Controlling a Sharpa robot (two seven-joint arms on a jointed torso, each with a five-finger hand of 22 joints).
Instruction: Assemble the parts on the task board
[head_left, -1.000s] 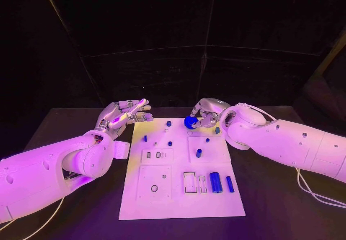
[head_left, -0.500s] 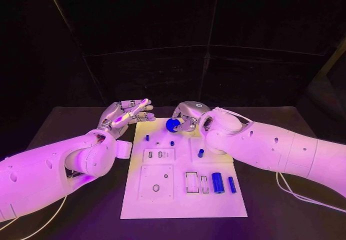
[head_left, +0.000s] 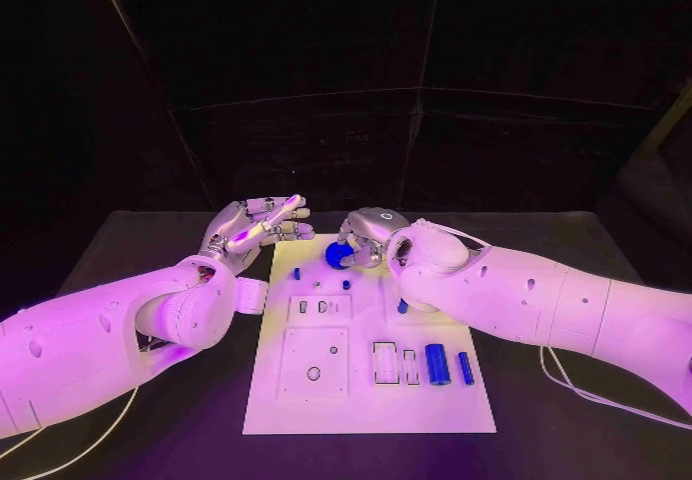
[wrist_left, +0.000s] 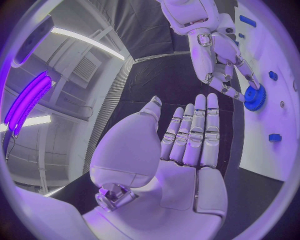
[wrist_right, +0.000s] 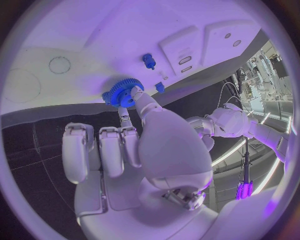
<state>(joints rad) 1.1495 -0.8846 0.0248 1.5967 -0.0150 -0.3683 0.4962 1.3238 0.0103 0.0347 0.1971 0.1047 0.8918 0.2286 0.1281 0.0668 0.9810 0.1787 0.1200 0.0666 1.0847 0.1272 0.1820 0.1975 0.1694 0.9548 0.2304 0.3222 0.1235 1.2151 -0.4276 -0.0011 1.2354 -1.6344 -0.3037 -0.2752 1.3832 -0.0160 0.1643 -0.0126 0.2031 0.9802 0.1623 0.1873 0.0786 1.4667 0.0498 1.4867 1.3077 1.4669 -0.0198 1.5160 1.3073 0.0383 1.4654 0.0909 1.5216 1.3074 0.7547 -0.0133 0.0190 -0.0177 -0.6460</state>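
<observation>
The white task board (head_left: 361, 405) lies in the middle of the black table. My right hand (head_left: 369, 234) is over the board's far end and pinches a blue gear (head_left: 340, 254) between thumb and a finger, close above the board. The right wrist view shows the gear (wrist_right: 122, 94) at the fingertips against the board (wrist_right: 75, 35), near a blue peg (wrist_right: 149, 61). My left hand (head_left: 257, 228) hovers by the board's far left corner, fingers straight and apart, holding nothing. The left wrist view shows its bare palm (wrist_left: 181, 160), the right hand (wrist_left: 225, 65) and the gear (wrist_left: 254, 97).
On the board's near right lie a thick blue cylinder (head_left: 434, 364) and a thinner one (head_left: 464, 367) beside rectangular slots. Small blue pegs (head_left: 296, 273) (head_left: 346, 285) (head_left: 402, 306) stand further back. Dark table surface runs along both sides of the board.
My right hand has carried the blue gear leftward along the board's far end, from the right side toward the left. The left hand has stayed nearly where it was.
</observation>
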